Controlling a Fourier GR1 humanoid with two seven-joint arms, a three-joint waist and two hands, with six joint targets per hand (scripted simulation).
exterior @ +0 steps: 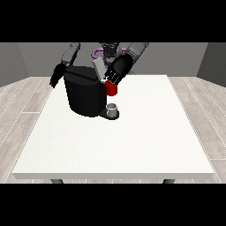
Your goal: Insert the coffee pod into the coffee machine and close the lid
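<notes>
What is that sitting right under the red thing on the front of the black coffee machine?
A small grey thing stands on the machine's dark base, below the red thing at the machine. It is a cup, not the pod. The coffee machine hides whatever lies behind it.

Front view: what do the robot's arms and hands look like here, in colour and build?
Both arms are grey, made of rounded segments, widest at the shoulders. Each ends in a black hand: the hand at the view's right is broad with dark fingers, the hand at the view's left looks narrow. No cables or markings show on them.

White table [132, 145] on wood-plank floor [17, 101].
</notes>
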